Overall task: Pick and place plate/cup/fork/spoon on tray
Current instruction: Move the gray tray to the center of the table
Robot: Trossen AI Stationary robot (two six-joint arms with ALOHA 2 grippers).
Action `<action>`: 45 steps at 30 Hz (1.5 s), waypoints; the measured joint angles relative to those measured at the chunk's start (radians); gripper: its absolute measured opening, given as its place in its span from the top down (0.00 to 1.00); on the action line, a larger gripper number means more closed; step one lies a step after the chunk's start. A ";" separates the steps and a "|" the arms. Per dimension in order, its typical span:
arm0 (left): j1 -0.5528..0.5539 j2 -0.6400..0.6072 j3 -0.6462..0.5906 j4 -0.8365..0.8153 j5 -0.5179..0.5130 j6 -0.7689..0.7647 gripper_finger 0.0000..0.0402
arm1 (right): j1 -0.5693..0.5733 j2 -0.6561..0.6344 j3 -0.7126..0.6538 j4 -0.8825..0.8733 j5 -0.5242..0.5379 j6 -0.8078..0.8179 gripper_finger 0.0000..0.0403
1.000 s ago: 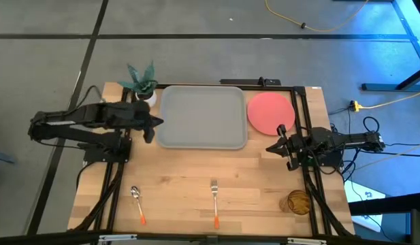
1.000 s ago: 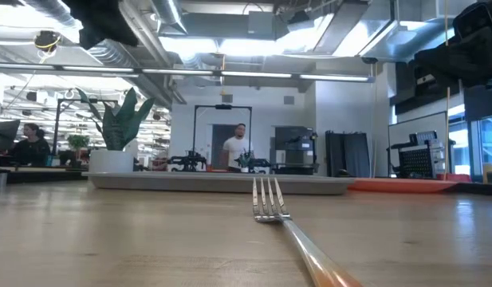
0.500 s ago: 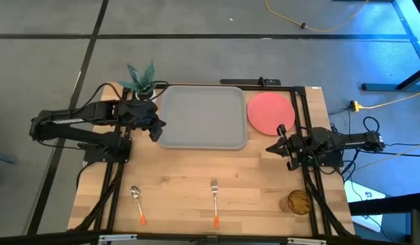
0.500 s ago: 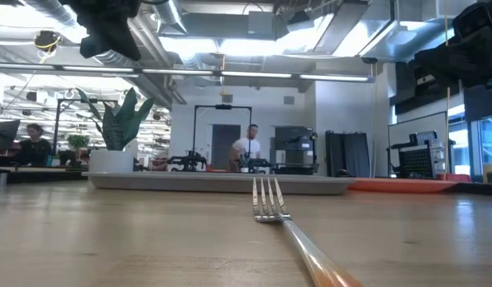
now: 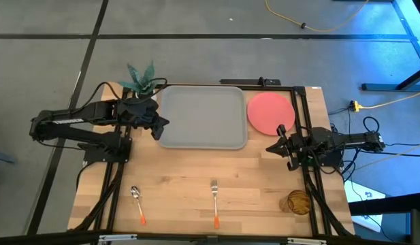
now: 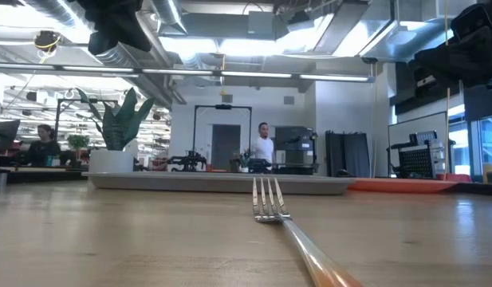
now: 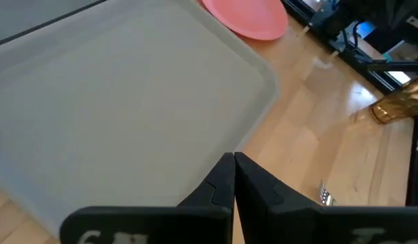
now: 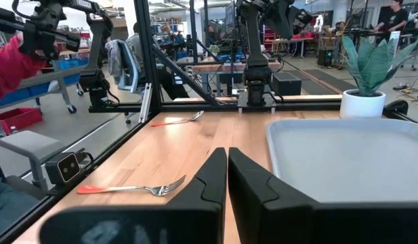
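The grey tray point(image 5: 203, 117) lies at the table's far middle. The coral plate point(image 5: 271, 112) lies flat on the table just right of it. The amber cup point(image 5: 298, 202) stands at the near right. The fork point(image 5: 214, 203) and the spoon point(image 5: 137, 203) lie near the front edge, orange tips toward it. My left gripper point(image 5: 162, 126) is shut and empty, raised above the tray's near left corner point(image 7: 234, 163). My right gripper point(image 5: 271, 148) is shut and empty, near the plate's near edge point(image 8: 227, 159).
A potted plant point(image 5: 141, 82) stands at the tray's far left corner. Black frame rails point(image 5: 301, 129) run along the table's right side, close to the plate. In the low view a person point(image 6: 264, 151) walks in the room behind.
My left gripper has moved toward the table's right edge, from beside the tray's left rim to above its near left corner, still shut. The right arm has kept still. The person in the room behind has walked to the right.
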 joint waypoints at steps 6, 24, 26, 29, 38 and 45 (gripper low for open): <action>0.000 0.062 0.000 -0.041 -0.026 0.005 1.00 | 0.000 0.000 0.000 0.000 0.068 -0.014 0.95; 0.067 0.440 0.000 0.035 -0.061 0.066 1.00 | -0.001 0.055 0.168 -0.211 0.177 0.031 0.95; 0.083 0.468 0.000 0.062 -0.065 0.067 1.00 | -0.001 0.081 0.179 -0.212 0.177 0.031 0.95; 0.113 0.518 0.000 0.087 -0.080 0.079 1.00 | -0.001 0.118 0.188 -0.214 0.195 0.031 0.95; 0.186 0.690 0.000 0.265 -0.059 0.170 1.00 | -0.001 0.195 0.189 -0.212 0.254 0.055 0.95; 0.208 0.777 0.000 0.287 -0.048 0.189 1.00 | -0.001 0.200 0.189 -0.211 0.255 0.055 0.95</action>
